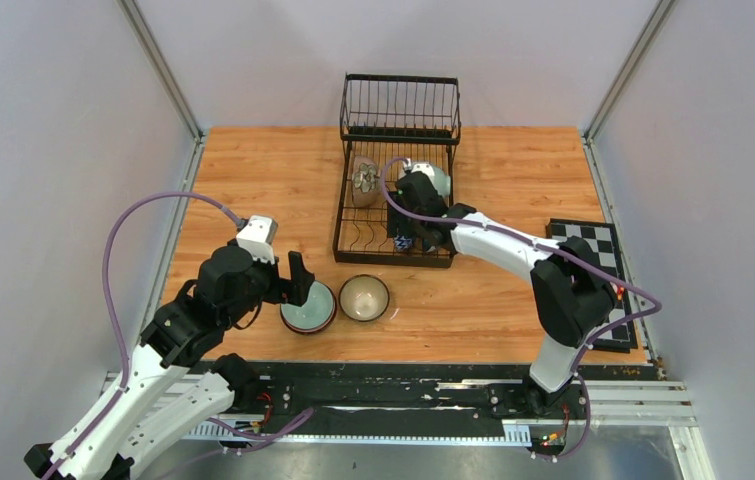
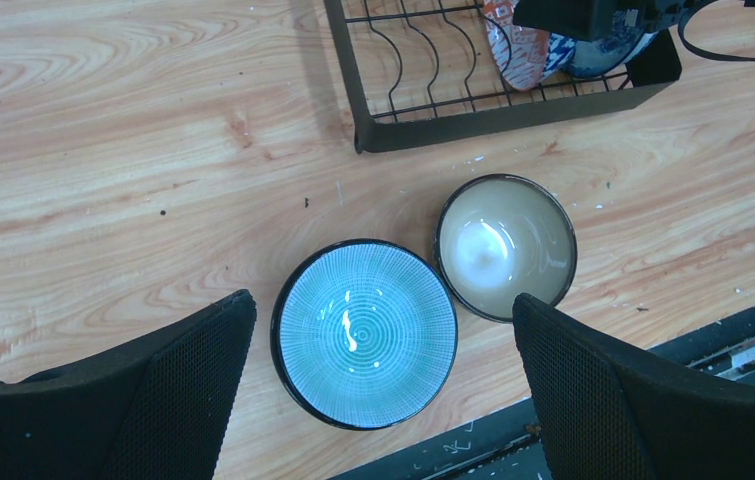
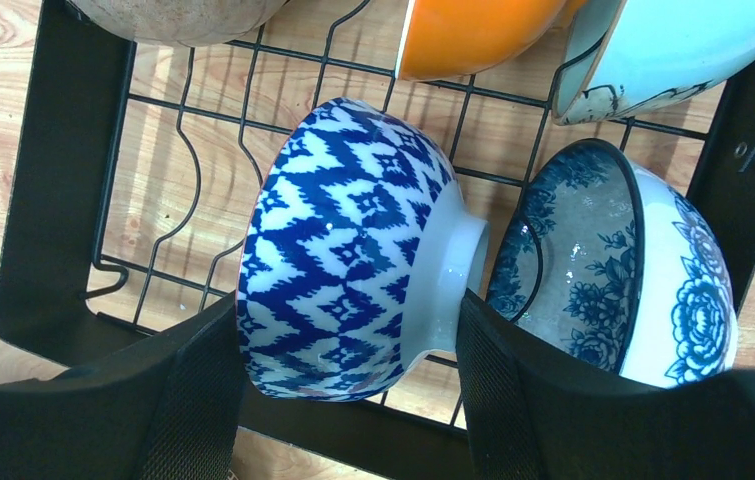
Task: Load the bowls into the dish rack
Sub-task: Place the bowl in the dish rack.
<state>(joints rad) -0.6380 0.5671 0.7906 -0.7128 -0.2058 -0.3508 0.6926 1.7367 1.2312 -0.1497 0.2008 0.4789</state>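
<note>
My left gripper [image 1: 298, 285] hangs open over a teal bowl [image 2: 364, 333] with a black rim, well above it and not touching. A beige bowl [image 2: 506, 247] sits just right of the teal one on the table. My right gripper [image 3: 348, 303] is shut on a blue-and-white zigzag bowl [image 3: 343, 260], held on edge over the front slots of the black wire dish rack [image 3: 53, 200]. A blue floral bowl [image 3: 603, 270] stands on edge beside it in the rack. An orange bowl [image 3: 473, 30] and a pale blue bowl [image 3: 673, 50] stand behind.
A speckled brown bowl [image 1: 364, 181] leans in the rack's left slots, and the rack's taller wire basket [image 1: 400, 105] rises at the back. A black-and-white checkered board [image 1: 593, 250] lies at the table's right edge. The black base rail [image 1: 403, 385] runs along the near edge.
</note>
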